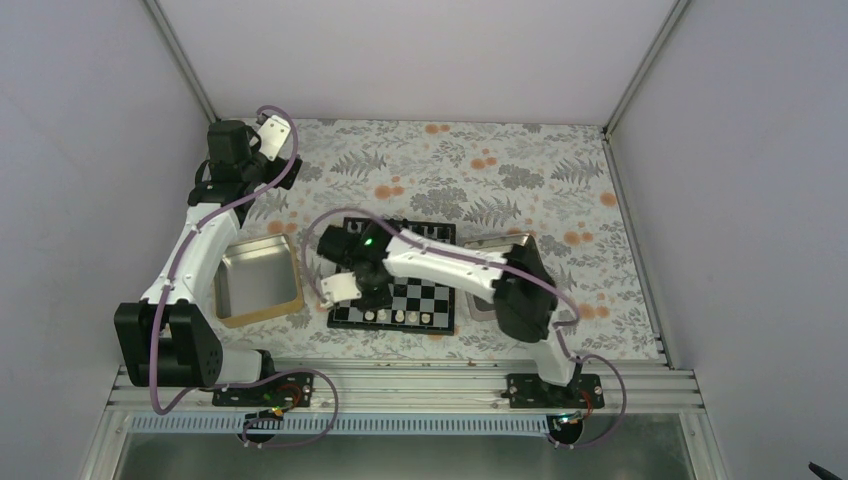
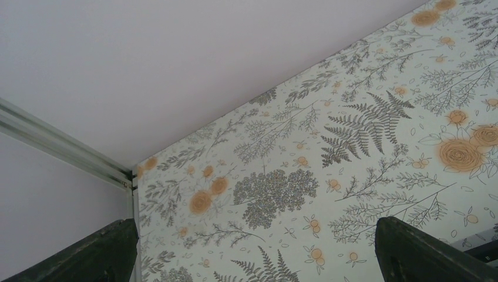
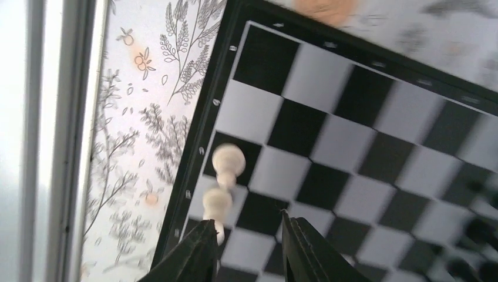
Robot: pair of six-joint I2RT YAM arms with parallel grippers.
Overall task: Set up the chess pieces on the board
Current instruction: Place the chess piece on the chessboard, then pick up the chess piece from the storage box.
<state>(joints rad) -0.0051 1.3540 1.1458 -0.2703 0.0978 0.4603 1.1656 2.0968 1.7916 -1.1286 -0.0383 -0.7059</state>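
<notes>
The black-and-silver board (image 1: pixel 432 297) lies in the middle of the table. Cream chess pieces (image 1: pixel 400 316) stand in a short line along its near edge. My right gripper (image 1: pixel 373 291) hovers over the board's near left part. In the right wrist view the board (image 3: pixel 329 123) fills most of the frame, and two cream pawns (image 3: pixel 228 159) (image 3: pixel 216 201) stand by its left rim. A third pawn (image 3: pixel 219 232) peeks from behind the left finger. My right gripper (image 3: pixel 249 226) is open, with only board squares between its fingers. My left gripper (image 1: pixel 275 133) is open at the far left (image 2: pixel 258 258), holding nothing.
A square metal tray (image 1: pixel 258 281) sits left of the board. A second tray (image 1: pixel 497 243) lies at the board's right, mostly under my right arm. Blurred black pieces (image 3: pixel 477 224) stand on the board's far side in the right wrist view. White walls enclose the floral table (image 2: pixel 352 147).
</notes>
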